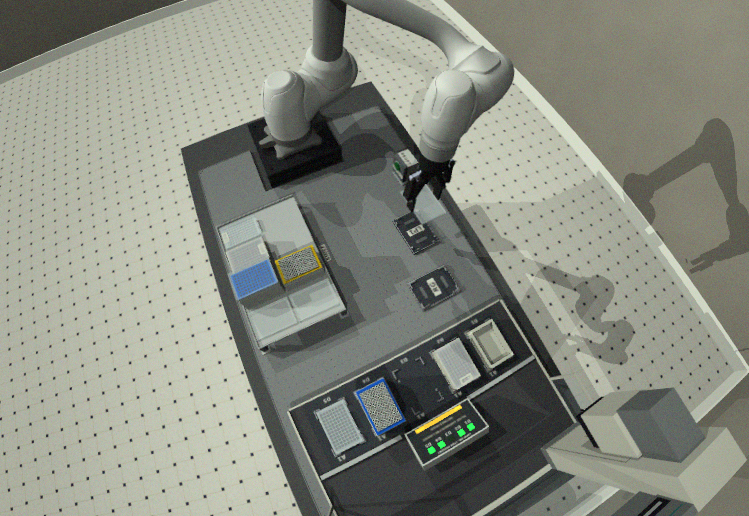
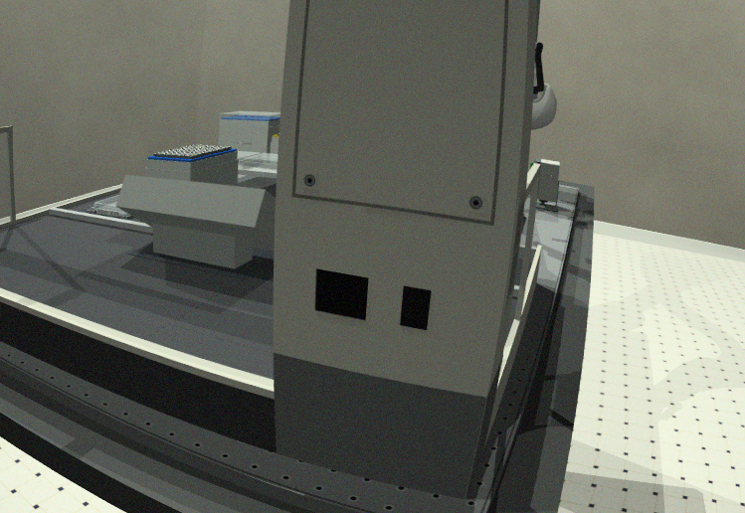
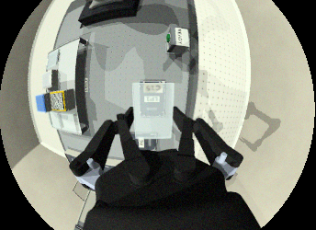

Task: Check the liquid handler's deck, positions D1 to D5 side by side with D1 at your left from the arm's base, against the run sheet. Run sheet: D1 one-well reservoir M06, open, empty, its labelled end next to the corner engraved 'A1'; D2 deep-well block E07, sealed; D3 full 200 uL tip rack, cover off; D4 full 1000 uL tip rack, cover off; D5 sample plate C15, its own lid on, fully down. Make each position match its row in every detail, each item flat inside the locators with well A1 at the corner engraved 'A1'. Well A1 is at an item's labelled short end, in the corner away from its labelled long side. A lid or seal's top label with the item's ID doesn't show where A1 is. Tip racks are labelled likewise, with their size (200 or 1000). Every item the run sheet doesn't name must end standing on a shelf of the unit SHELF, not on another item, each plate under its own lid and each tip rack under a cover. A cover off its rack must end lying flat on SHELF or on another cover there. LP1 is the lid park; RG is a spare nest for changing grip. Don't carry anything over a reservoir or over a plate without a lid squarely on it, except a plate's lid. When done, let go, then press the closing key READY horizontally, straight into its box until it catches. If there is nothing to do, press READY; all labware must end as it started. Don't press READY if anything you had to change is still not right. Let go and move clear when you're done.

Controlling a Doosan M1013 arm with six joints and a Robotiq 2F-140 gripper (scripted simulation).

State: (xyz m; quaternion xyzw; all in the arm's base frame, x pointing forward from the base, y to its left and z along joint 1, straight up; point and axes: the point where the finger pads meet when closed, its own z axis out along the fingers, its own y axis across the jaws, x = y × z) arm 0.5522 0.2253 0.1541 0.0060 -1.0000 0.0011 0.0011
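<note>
My gripper [image 1: 427, 193] hangs above the far end of the lid park LP1 [image 1: 416, 235] and is shut on a clear lid [image 3: 152, 109] with a label on top. The lid is held flat and clear of the nest; it shows faintly in the top view [image 1: 431, 205]. On the deck, the open reservoir [image 1: 488, 343] stands at the right end, a pale block [image 1: 454, 363] beside it, then an empty nest [image 1: 418, 382], a blue-rimmed tip rack [image 1: 380, 405] and a plate [image 1: 339, 425]. The READY key box [image 1: 404, 162] stands just behind my gripper.
The SHELF unit [image 1: 276, 258] at the left holds a yellow-rimmed tip rack [image 1: 297, 264], a blue-topped rack [image 1: 253, 279] and clear-lidded items [image 1: 242, 243]. The spare nest RG [image 1: 430, 290] lies empty. A status panel [image 1: 446, 432] fronts the deck. A tall grey tower [image 2: 397, 211] blocks the exterior view.
</note>
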